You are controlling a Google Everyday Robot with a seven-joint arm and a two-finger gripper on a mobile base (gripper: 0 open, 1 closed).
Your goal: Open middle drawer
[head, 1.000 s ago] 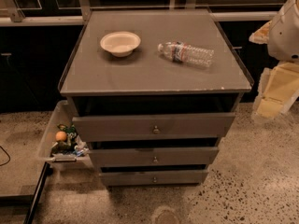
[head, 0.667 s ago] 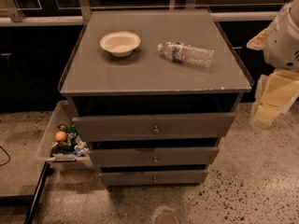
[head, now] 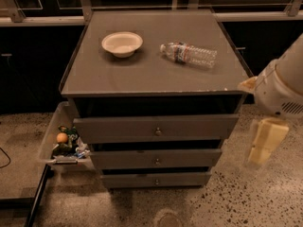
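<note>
A grey cabinet has three stacked drawers. The middle drawer [head: 156, 159] has a flat grey front and a small round knob [head: 157, 161] at its centre, and its front lines up with the other two. The tallest drawer front [head: 156, 128] is above it and the slimmest [head: 156, 179] below it. My gripper [head: 263, 142] hangs at the right edge of the view, off the cabinet's right side, about level with the upper two drawers and well to the right of the knob. The white arm [head: 284, 86] rises above it.
A white bowl [head: 122, 43] and a lying plastic water bottle [head: 188, 54] rest on the cabinet top [head: 142, 74]. A clear bin [head: 59, 138] with an orange fruit and packets stands left of the drawers. The floor is speckled stone.
My arm and gripper have moved down and slightly left, closer to the cabinet's right side. The drawers have not moved.
</note>
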